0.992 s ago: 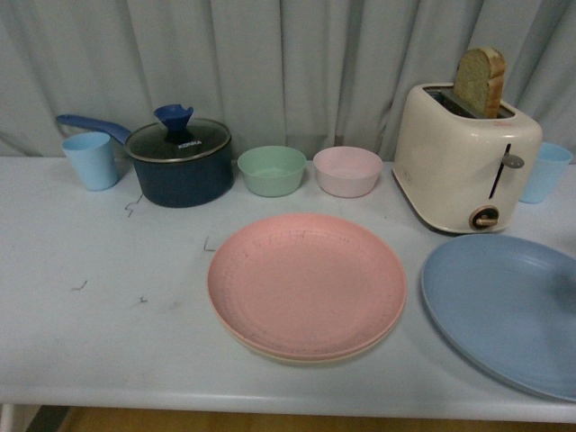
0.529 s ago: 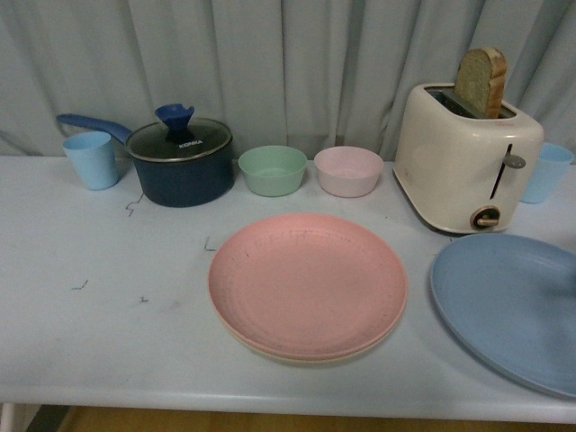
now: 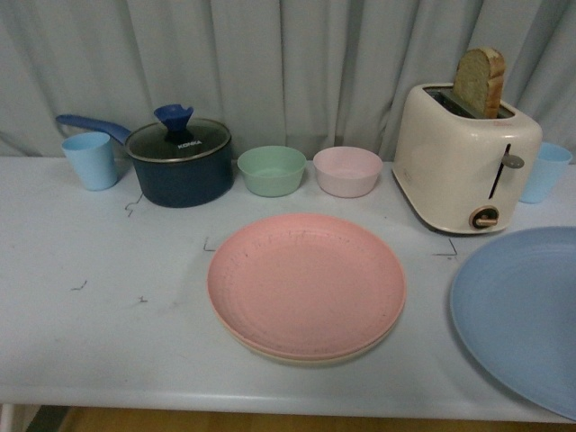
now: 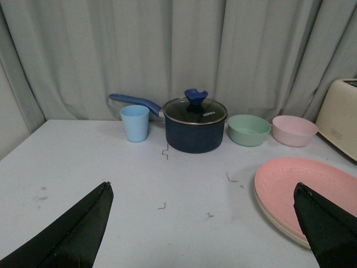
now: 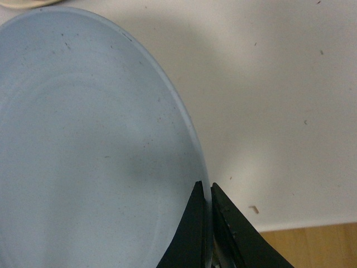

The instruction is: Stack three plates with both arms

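The pink plate (image 3: pixel 306 283) lies on the beige plate (image 3: pixel 297 356) in the middle of the table; only the beige rim shows below it. Both show in the left wrist view, pink plate (image 4: pixel 304 187) over beige rim (image 4: pixel 279 226). The blue plate (image 3: pixel 522 315) is at the far right, tilted and lifted off the table, partly cut by the frame edge. My right gripper (image 5: pixel 207 192) is shut on the blue plate's rim (image 5: pixel 83 139). My left gripper (image 4: pixel 201 190) is open and empty above the table, left of the pink plate. Neither arm shows in the front view.
At the back stand a light blue cup (image 3: pixel 90 160), a dark blue lidded pot (image 3: pixel 178 162), a mint bowl (image 3: pixel 272 170), a pink bowl (image 3: pixel 347 171), a cream toaster (image 3: pixel 466 157) with bread and another blue cup (image 3: pixel 545 171). The table's front edge (image 3: pixel 270 400) is near.
The blue plate has moved to the right and lifted at its near side, uncovering the table below the toaster. The pink and beige plates have not moved.
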You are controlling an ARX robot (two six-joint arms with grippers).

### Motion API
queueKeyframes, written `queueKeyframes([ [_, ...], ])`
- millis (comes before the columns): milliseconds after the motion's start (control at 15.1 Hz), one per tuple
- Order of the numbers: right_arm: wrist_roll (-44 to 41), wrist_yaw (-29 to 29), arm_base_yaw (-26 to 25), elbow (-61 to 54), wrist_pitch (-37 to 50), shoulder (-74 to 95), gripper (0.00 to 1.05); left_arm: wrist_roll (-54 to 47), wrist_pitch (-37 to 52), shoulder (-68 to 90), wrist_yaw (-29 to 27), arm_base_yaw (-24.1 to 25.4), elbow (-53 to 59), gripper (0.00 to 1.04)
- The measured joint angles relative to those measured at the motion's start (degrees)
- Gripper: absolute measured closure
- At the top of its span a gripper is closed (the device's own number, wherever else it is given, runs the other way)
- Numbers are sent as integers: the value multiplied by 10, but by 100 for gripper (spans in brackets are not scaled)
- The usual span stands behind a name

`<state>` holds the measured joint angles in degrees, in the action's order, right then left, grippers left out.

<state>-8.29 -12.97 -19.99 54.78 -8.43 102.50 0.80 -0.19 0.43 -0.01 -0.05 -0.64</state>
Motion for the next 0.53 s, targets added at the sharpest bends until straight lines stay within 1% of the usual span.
queueKeyframes([
  [132, 9, -43, 0, -20, -18, -94, 102, 0, 0, 0, 0, 0, 0, 7],
  [264, 47, -77, 38, -37, 4, -156, 102, 0, 0, 0, 0, 0, 0, 7],
  [331, 76, -89, 64, -46, 32, -164, 102, 0, 0, 0, 0, 0, 0, 7],
  [529, 204, -42, 151, -57, 104, -122, 102, 0, 0, 0, 0, 0, 0, 7],
])
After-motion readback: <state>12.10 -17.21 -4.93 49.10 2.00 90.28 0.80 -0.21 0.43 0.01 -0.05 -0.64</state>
